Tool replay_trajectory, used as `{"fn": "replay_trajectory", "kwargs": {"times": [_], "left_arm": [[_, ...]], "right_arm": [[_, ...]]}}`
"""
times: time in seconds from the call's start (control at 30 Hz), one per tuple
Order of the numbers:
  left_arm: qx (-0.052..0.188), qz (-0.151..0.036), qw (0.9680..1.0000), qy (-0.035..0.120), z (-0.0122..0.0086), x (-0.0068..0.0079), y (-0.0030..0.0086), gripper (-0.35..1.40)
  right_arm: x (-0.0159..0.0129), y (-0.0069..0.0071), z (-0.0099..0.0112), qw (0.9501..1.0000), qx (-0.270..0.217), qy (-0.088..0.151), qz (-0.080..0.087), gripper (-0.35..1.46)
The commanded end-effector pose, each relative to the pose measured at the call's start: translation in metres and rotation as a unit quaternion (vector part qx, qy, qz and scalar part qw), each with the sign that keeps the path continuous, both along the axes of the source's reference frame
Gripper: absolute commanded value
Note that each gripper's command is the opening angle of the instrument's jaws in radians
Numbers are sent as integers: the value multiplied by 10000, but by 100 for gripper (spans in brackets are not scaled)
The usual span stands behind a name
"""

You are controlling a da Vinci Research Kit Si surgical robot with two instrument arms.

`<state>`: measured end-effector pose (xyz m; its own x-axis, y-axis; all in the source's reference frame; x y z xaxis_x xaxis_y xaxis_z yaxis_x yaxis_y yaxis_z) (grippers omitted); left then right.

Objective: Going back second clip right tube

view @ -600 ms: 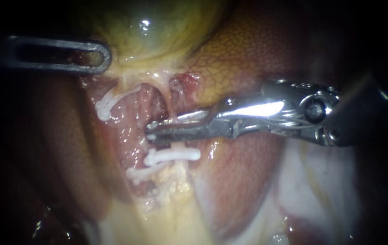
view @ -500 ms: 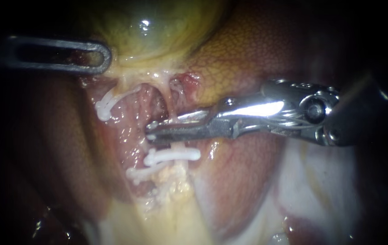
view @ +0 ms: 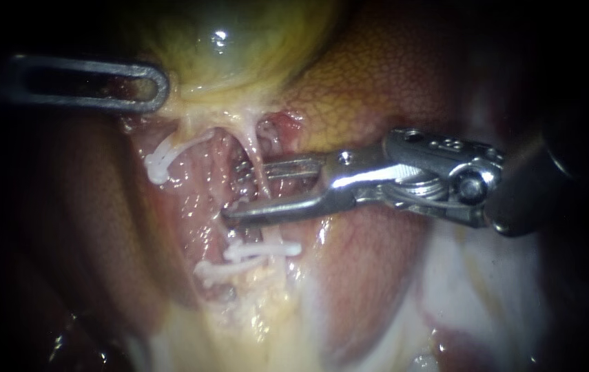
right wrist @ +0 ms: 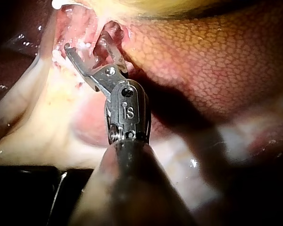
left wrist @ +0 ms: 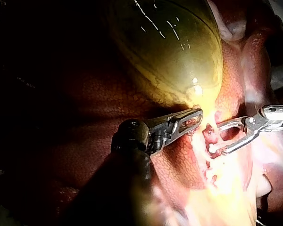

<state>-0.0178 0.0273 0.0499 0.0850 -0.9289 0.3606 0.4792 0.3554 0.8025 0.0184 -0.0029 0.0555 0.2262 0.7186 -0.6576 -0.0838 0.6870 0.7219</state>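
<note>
My right instrument [view: 233,191] comes in from the right with its jaws open, one above and one below a pale thin tube [view: 258,162] that runs down from the gallbladder [view: 239,48]. Just below the lower jaw, two white clips [view: 263,249] [view: 222,270] lie across the tissue. A third white clip [view: 160,162] sits on the left tube. My left instrument [view: 136,86] holds the gallbladder's lower edge with a slotted jaw. The right wrist view shows the open jaws [right wrist: 87,42] against the pink tissue. In the left wrist view the left instrument [left wrist: 191,117] grips beneath the gallbladder [left wrist: 170,52].
Mottled orange-brown liver [view: 377,89] rises behind the right instrument, and dark liver lies to the left. Pale yellow fatty tissue [view: 260,303] spreads below the clips. Whitish glistening tissue [view: 487,275] lies under the right instrument's wrist.
My right instrument's jaws have opened from shut and its wrist has turned. The pale tube now shows between the jaws. The left instrument has not moved.
</note>
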Motion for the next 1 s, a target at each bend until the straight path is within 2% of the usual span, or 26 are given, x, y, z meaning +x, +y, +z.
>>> {"fn": "replay_trajectory", "kwargs": {"times": [0.03, 0.23, 0.4, 0.5, 0.67, 0.77, 1.0], "left_arm": [[0, 1, 10000, -1, 0, 0, 0, -35], [0, 4, 10000, -2, 0, 1, 0, -35], [0, 4, 10000, -2, 0, 1, 0, -35], [0, 4, 10000, -3, 0, 1, 0, -35], [0, 4, 10000, -3, 0, 1, 0, -35], [-5, 0, 10000, 0, 2, 0, -1, -35], [-32, 0, 10000, 0, 16, -14, -5, -35]], "right_arm": [[-5, -1, 0, 9998, -174, 4, -30, 50], [-44, -8, -10, 9948, -978, 91, -256, 50], [-82, -12, -31, 9851, -1672, 93, -382, 50], [-99, -10, -45, 9812, -1886, 72, -409, 50], [-116, -7, -62, 9783, -2033, -22, -406, 50], [-119, -5, -65, 9785, -2024, -87, -390, 50], [-119, -8, -65, 9776, -2025, -210, -539, 50]]}}
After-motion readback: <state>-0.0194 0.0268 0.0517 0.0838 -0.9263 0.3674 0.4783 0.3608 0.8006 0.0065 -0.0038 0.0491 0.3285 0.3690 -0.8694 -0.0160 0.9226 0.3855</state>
